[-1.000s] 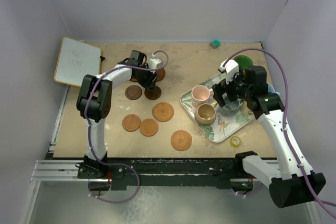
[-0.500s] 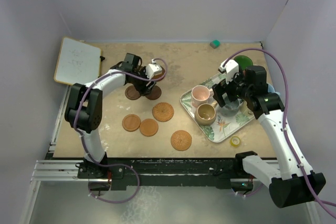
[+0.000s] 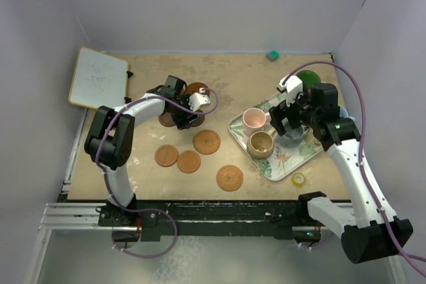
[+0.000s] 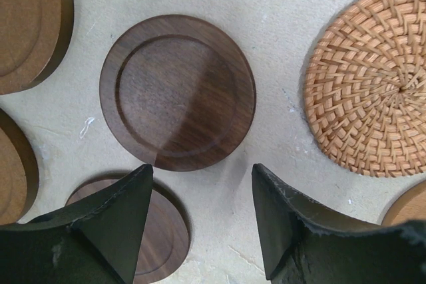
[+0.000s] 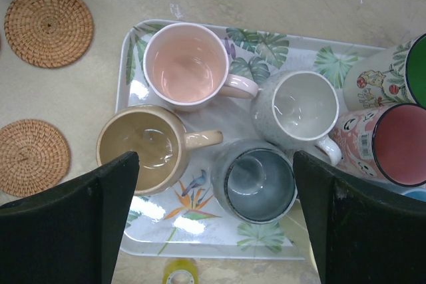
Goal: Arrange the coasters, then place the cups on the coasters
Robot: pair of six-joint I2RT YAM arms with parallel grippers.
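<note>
Left gripper (image 4: 200,184): jaws parted, nothing between them, hanging low over the dark walnut coaster (image 4: 178,92).
Right gripper (image 5: 213,164): spread wide and empty, above the tray (image 5: 279,48).
Coasters: loose on the table (image 3: 253,71) left of the tray, with no cup on any. A woven coaster (image 4: 369,88) lies near the walnut one, a second dark coaster (image 4: 166,237) lies partly behind the left finger, and tan coasters (image 4: 26,24) lie at the left.
Tray, contents: pink mug (image 5: 183,64), tan mug (image 5: 140,147), grey mug (image 5: 296,108) and slate mug (image 5: 256,181), packed close.
Mugs, contents: all four look empty (the shine in the tan one is glaze, I judge).
Red mug (image 5: 399,144) and green mug (image 5: 418,64): at the tray's right edge; on it or off it, I cannot tell.
Risk, coasters: a thin disc lying flat gives little rim to pinch. Fingers may scrape the table or skid off, nudging the neighbours.
Risk, mugs: with gaps this tight, a descending finger could knock the next mug. The tan handle points at the slate mug.
Risk, tray: a sideways tug may slide it.
</note>
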